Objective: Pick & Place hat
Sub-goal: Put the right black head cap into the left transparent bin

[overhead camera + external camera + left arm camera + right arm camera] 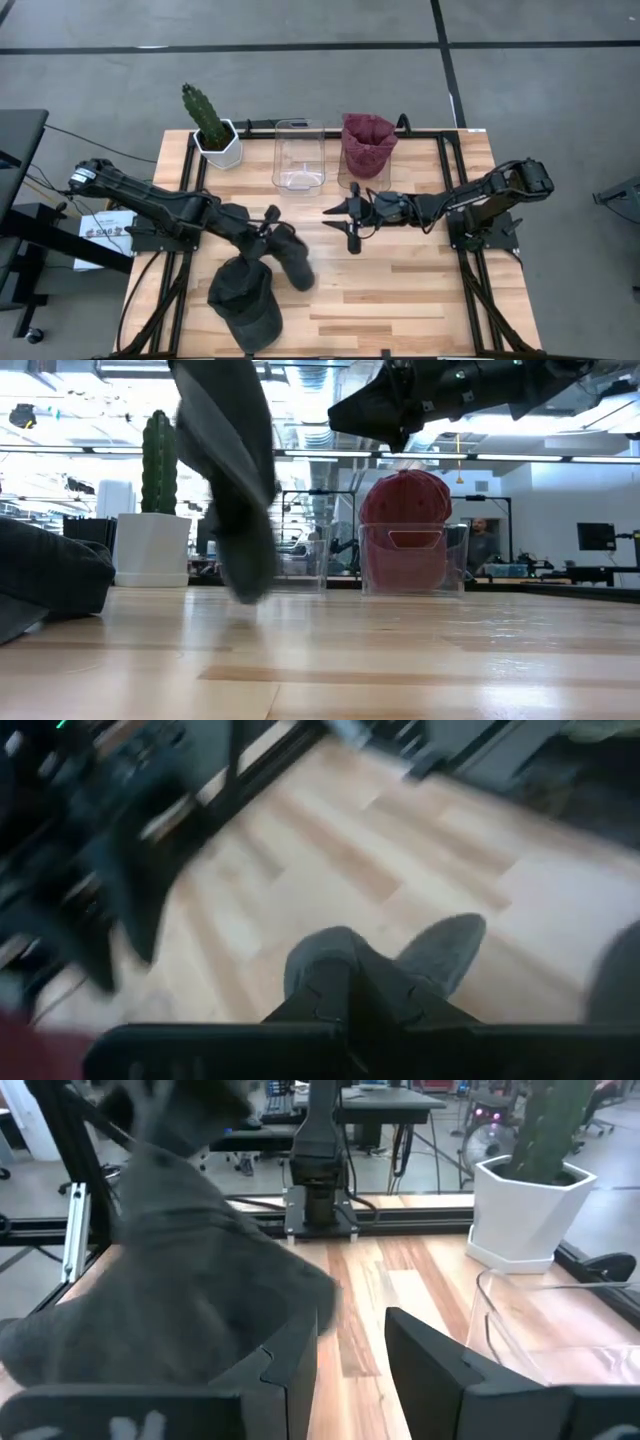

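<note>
From the high view I see my left claw point(272, 237) pinched tight on a dark grey hat point(292, 257), which hangs lifted over the middle of the worktop point(400, 290). The low view confirms what overhead hides: the hat dangles clear of the wood, blurred. A second dark hat point(245, 300) lies flat at the near left edge; the low view shows only its edge at far left. My right claw point(350, 212) hovers mid-worktop, fingers partly apart, nothing between them; the right wrist view shows the gap empty with the grey hat just beyond. A red hat point(367, 143) sits in a clear container point(349, 178) at the back, with an empty clear container point(299, 155) beside it and a cactus point(204, 115) in a white pot point(222, 148) further left. The left wrist view shows closed fingers point(330, 990) gripping grey fabric, with blurred wood beyond.
</note>
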Motion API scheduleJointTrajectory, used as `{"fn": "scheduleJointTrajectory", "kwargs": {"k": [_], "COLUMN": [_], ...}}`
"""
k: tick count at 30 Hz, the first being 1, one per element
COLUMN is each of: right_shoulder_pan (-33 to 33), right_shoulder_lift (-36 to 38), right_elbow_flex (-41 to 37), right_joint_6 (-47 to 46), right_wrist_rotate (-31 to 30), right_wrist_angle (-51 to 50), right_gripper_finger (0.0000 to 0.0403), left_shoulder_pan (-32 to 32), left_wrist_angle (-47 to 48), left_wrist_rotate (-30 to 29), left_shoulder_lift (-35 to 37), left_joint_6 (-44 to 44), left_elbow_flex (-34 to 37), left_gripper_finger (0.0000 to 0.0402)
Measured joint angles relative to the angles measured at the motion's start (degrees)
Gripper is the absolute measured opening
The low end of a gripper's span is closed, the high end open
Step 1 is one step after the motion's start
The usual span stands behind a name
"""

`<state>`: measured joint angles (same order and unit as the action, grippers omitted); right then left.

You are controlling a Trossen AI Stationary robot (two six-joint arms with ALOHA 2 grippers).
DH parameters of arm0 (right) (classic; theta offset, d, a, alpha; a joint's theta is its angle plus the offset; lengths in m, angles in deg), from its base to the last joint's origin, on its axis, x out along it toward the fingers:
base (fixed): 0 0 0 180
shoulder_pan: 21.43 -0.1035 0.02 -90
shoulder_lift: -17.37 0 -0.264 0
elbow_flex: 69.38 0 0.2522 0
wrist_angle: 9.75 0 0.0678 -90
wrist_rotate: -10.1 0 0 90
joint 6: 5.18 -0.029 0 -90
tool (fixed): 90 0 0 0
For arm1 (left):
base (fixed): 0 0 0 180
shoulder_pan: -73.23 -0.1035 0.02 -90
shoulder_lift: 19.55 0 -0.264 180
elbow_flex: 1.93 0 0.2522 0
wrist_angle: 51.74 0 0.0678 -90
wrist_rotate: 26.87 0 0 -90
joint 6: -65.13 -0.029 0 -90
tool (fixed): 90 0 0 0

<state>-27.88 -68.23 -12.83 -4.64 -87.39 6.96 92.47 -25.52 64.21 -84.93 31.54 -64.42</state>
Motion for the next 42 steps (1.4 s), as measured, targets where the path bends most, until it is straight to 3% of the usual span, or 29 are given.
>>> {"fn": "scheduleJointTrajectory", "kwargs": {"k": [15, 21, 28, 32, 42], "right_shoulder_pan": [-2.4, -2.7, -4.0, -4.4, -2.6], "right_shoulder_lift": [0.0, 0.0, 0.0, -2.8, -20.0], "right_elbow_flex": [1.0, 1.0, 1.0, 1.0, 2.2], "right_joint_6": [0.1, -0.1, 0.0, 0.0, -1.4], "right_wrist_rotate": [0.8, 11.4, 12.0, 12.0, 11.9], "right_wrist_angle": [0.0, 0.0, 1.5, 7.9, 36.5], "right_gripper_finger": [0.0112, 0.0112, 0.0112, 0.0112, 0.0112], "left_shoulder_pan": [-0.1, 0.3, 3.1, 4.4, 4.8], "left_wrist_angle": [-0.5, -1.2, -3.6, -4.4, -8.8], "left_wrist_rotate": [19.7, 25.6, 28.7, 29.1, 29.6], "left_shoulder_lift": [0.2, 0.2, 0.2, 0.2, 0.2], "left_joint_6": [10.3, 10.5, 10.5, 10.3, 9.1], "left_elbow_flex": [-4.7, -4.9, -4.9, -4.9, -4.9], "left_gripper_finger": [0.0009, 0.0009, 0.0009, 0.0009, 0.0009]}}
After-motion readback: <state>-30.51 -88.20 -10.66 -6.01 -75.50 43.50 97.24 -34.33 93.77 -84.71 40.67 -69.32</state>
